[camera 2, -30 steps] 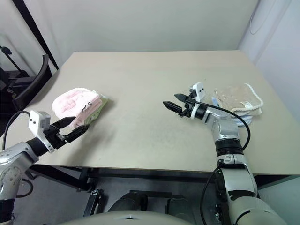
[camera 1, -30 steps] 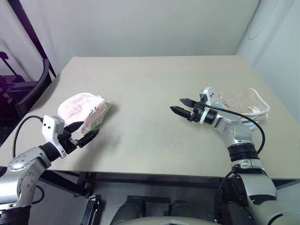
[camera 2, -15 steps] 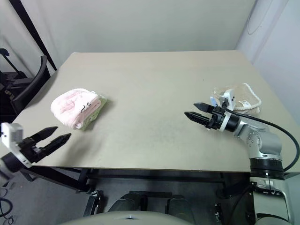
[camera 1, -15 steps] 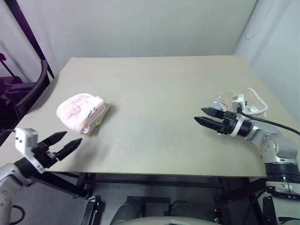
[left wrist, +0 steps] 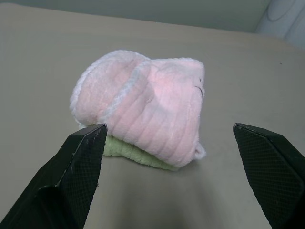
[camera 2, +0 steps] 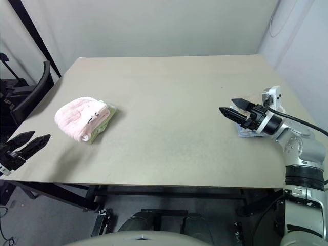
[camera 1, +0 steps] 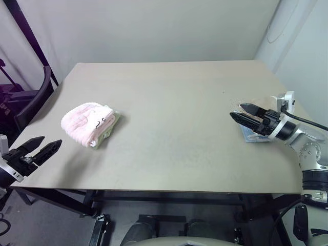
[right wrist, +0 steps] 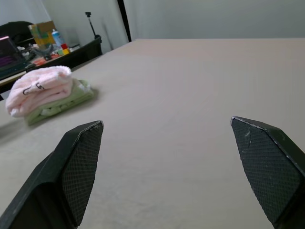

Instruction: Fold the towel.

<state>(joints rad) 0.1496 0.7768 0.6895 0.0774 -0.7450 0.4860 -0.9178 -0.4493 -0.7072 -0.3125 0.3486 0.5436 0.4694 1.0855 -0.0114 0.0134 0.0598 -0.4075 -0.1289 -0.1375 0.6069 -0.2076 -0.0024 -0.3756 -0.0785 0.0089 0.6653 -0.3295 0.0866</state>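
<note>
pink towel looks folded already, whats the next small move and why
Probably just finish drawing both arms back. The pink towel lies folded on the green towel, neither gripper touching it. The left gripper hangs open off the table's near-left edge; the right gripper is open, empty, far right.

Ribbed pink terry towel (left wrist: 147,112), matt smooth table (camera 1: 169,102)

My 4 cameras and where they look

My 2 head eyes look down on the same table (camera 1: 169,102) from high up. My left wrist camera sits close to the pink towel (left wrist: 143,112); my right wrist camera sees it from far across.
</note>
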